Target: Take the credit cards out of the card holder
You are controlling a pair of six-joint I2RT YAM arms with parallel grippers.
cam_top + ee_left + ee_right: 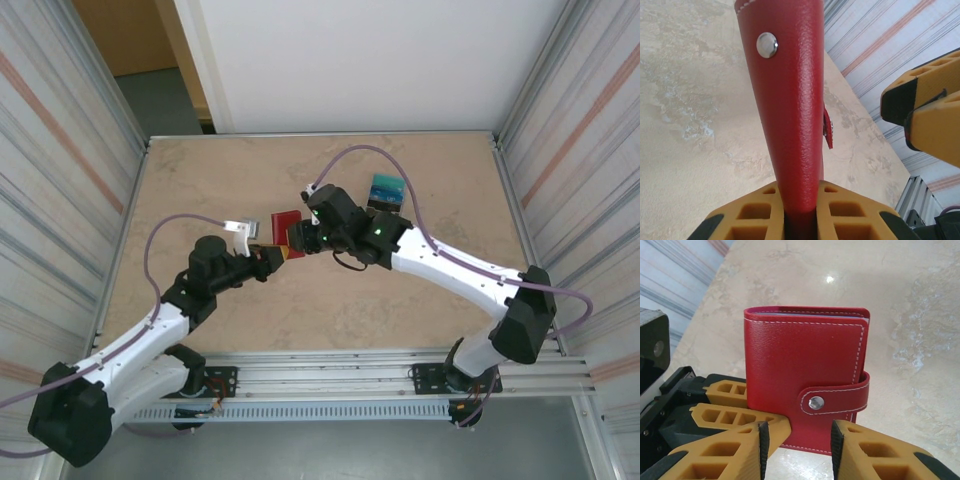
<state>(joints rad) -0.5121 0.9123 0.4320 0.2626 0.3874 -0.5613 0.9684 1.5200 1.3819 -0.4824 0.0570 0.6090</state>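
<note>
**Item 1. Wallet** (286, 222). Red, grained, with pale stitching along the edges. It lay just left of centre in the top view, between the two arms. It was folded shut, with the tab (840, 394) wrapped round the open edge and fastened by a silver stud (815, 402). A thin line of pale pocket edges showed at the top rim in the right wrist view. In the left wrist view it rose edge-on from bottom centre to the top of the frame.

**Item 2. Left gripper** (799, 200). It came in from the lower left of the top view. The jaws were narrow and clamped on the wallet's left edge, with one yellow finger on each face.

**Item 3. Right gripper** (797, 445). It came in from the right of the top view and sat just beside the wallet. The jaws stood partly apart and held nothing. Its fingers (860, 455) sat at the bottom of its wrist view, in front of the wallet's lower edge and below the stud. Whether they touched the leather could not be told.

**Item 4. Cards** (385, 190). Teal and dark, they lay flat on the table right of centre in the upper half of the top view, apart from the wallet. The count was not legible.

**Item 5. Table** (330, 300). Beige with marbled veining.
</note>
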